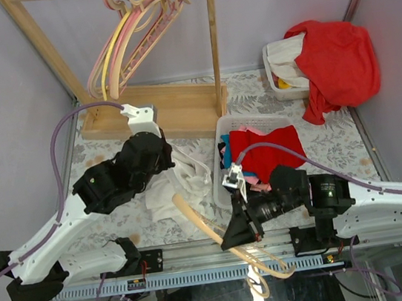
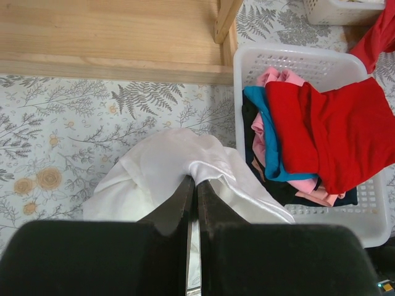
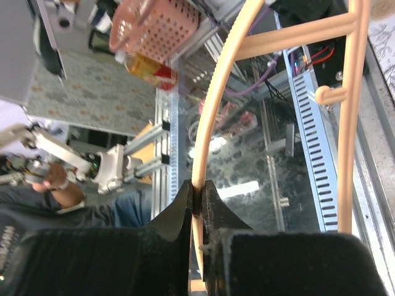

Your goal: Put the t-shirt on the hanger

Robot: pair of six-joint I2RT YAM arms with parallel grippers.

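The white t-shirt hangs from my left gripper over the patterned table, just left of the white basket. My left gripper is shut on a fold at its top; in the left wrist view the cloth spreads out from the closed gripper. The pale peach hanger slants from beside the shirt down over the table's near edge. My right gripper is shut on one of its thin arms. The right wrist view shows the gripper pinching the hanger, whose other bar runs along the right side.
A white basket holding red, pink, blue and dark clothes stands right of the shirt. At the back right a second bin carries a big red garment. The wooden rack behind holds pink and yellow hangers.
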